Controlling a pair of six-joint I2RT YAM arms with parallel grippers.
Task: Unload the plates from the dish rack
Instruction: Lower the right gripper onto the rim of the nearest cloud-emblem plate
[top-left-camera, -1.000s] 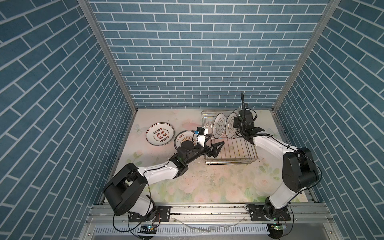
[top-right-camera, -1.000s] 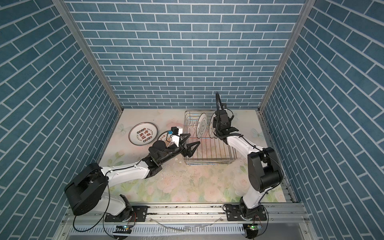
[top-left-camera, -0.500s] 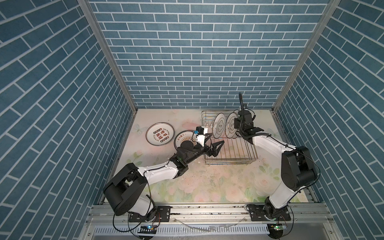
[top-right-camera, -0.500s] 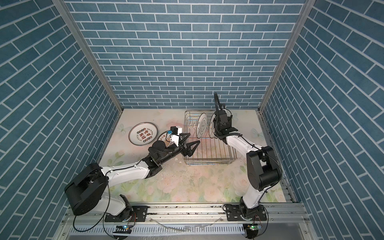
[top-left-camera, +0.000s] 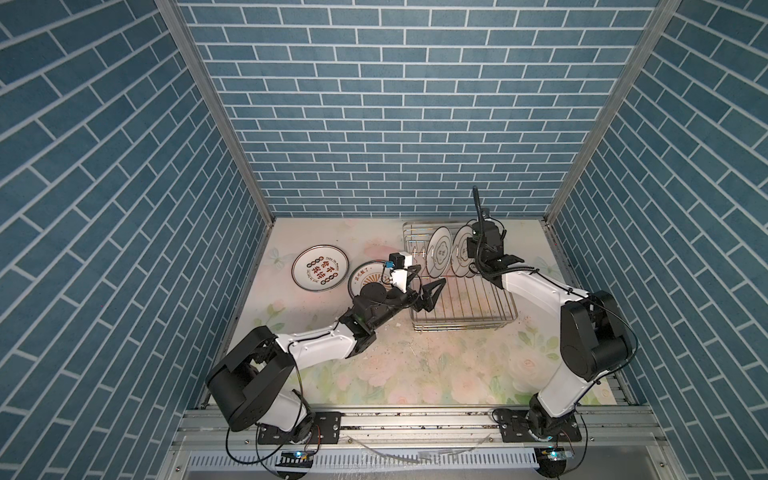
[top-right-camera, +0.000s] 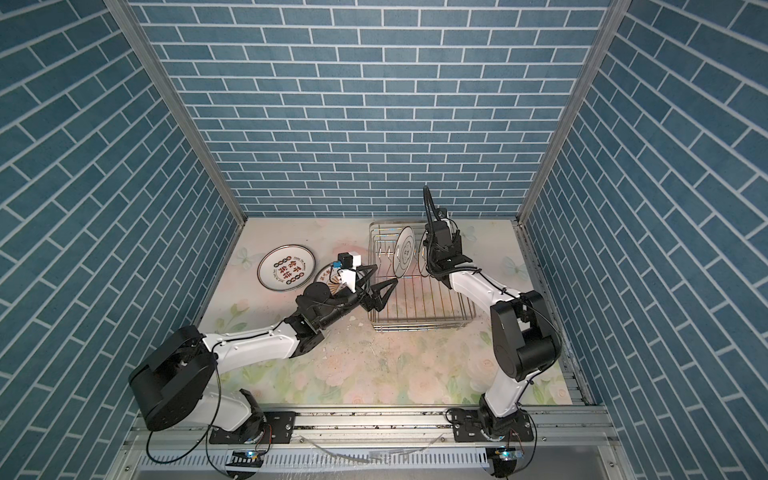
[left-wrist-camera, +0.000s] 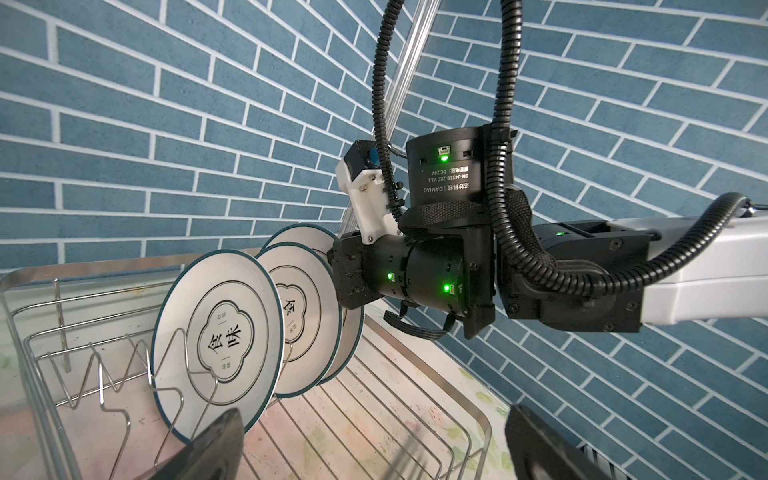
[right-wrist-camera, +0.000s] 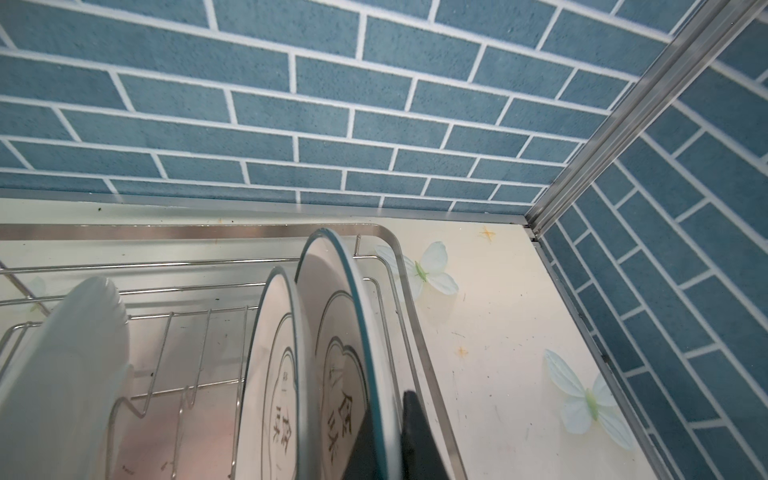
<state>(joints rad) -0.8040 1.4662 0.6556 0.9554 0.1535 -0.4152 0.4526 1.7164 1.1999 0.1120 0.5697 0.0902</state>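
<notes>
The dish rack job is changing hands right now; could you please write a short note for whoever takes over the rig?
Left tool: open, empty, hovering at the left edge of the dish rack.
Right tool: shut on the rim of the rightmost plate, which stands upright in the rack.
Done: the characters plate and the sunburst plate lie flat on the table, left of the rack.
To do: three plates remain in the rack: the gripped one, the middle plate and the leftmost plate.
</notes>
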